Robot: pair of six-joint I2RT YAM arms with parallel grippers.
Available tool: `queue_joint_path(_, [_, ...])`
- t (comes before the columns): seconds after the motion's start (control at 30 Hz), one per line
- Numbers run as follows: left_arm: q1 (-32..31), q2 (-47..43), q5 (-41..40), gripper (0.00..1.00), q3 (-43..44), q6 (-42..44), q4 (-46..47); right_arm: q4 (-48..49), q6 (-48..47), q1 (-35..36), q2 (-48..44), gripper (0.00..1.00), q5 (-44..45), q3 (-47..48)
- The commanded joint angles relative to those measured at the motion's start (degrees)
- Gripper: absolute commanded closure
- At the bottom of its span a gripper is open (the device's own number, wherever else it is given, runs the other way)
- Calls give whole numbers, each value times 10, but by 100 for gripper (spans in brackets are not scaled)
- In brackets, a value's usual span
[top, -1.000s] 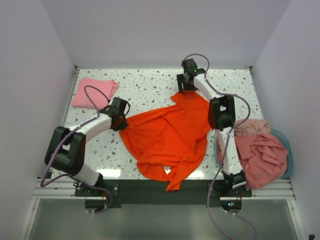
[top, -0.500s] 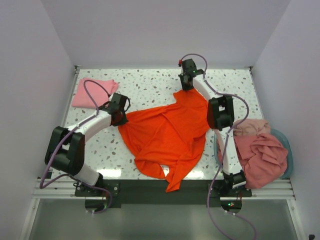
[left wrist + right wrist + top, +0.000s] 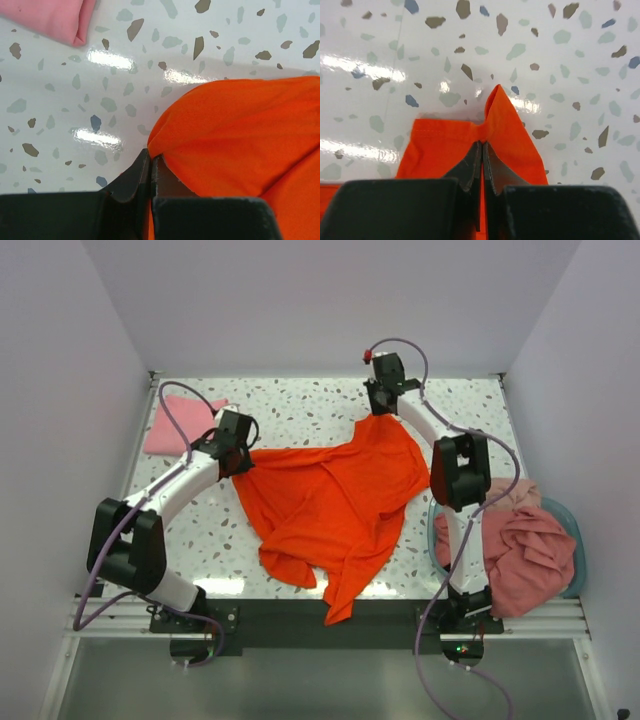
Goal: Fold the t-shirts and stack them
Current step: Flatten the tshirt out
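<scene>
A bright orange-red t-shirt [image 3: 335, 500] lies spread and rumpled over the middle of the speckled table, one part hanging over the near edge. My left gripper [image 3: 243, 456] is shut on its left edge; in the left wrist view the cloth [image 3: 240, 135] is pinched between the closed jaws [image 3: 151, 159]. My right gripper [image 3: 383, 408] is shut on the shirt's far corner, and the hem [image 3: 470, 140] bunches at the closed tips [image 3: 482, 144]. A folded light pink t-shirt [image 3: 172, 424] rests at the far left. Dusty salmon-pink t-shirts [image 3: 515, 545] are heaped at the right.
The salmon heap sits in a round teal tub [image 3: 573, 530] at the table's right edge. White walls close in the table on the left, the back and the right. The folded pink shirt's corner [image 3: 55, 20] shows near the left gripper.
The right gripper has shut on the orange shirt's far corner and lifted it. The left gripper moved back with its edge, stretching the shirt wider.
</scene>
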Motion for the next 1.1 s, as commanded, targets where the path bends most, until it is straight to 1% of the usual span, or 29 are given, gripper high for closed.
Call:
queue_joint_path(0.0, [3,-13,-18,100,22,9,-3,43,2,-1,-41,100,1,6])
queue_joint_path(0.03, [3,-12,-18,100,21,9,-1,34,2,-2,-32,100,8,28])
queue_joint_path(0.07, [3,-9,-17,100,21,10,0,22,18,-2,-21,94,28,41])
queue_joint_path(0.13, [3,-5,-17,100,23,10,1,3,27,-6,13,82,35,69])
queue_joint_path(0.17, [3,-1,-17,100,24,11,2,4,35,-8,22,79,32,73])
queue_joint_path(0.23, [3,3,-17,100,25,12,4,13,41,-13,43,84,27,81])
queue_joint_path(0.27, [3,6,-17,100,26,13,5,18,48,-14,46,90,23,80])
queue_joint_path(0.3, [3,8,-17,100,26,14,5,26,51,-18,49,93,6,80])
queue_joint_path(0.33, [3,9,-17,100,26,14,5,27,55,-20,59,89,0,89])
queue_joint_path(0.37, [3,13,-17,100,26,13,5,24,56,-20,65,82,-6,97])
queue_joint_path(0.4, [3,14,-16,100,25,14,6,18,54,-20,73,54,-10,106])
queue_joint_path(0.43, [3,15,-13,100,24,14,8,16,52,-20,88,44,-11,125])
queue_joint_path(0.47, [3,17,-13,100,23,14,8,14,50,-20,97,38,-11,134])
queue_joint_path(0.53, [3,19,-12,100,22,13,9,17,48,-20,117,33,-13,153])
queue_joint_path(0.63, [3,24,-10,100,20,12,12,19,40,-20,137,31,-13,182])
queue_joint_path(0.8, [3,30,-2,100,21,11,17,32,38,-20,175,31,0,210])
queue_joint_path(0.87, [3,31,-1,100,22,12,17,20,39,-20,191,32,0,236])
queue_joint_path(0.9, [3,31,-1,100,22,11,17,-4,42,-20,202,32,2,252])
queue_joint_path(0.93, [3,32,-2,100,22,11,17,-4,43,-20,202,33,2,255])
queue_joint_path(0.97, [3,32,-2,100,22,11,17,-4,46,-20,198,35,1,250])
queue_joint_path(1.0, [3,31,-2,100,25,11,14,-6,49,-20,191,40,1,245])
queue_joint_path(1.07, [3,31,-5,100,28,12,13,-22,66,-20,181,44,3,229])
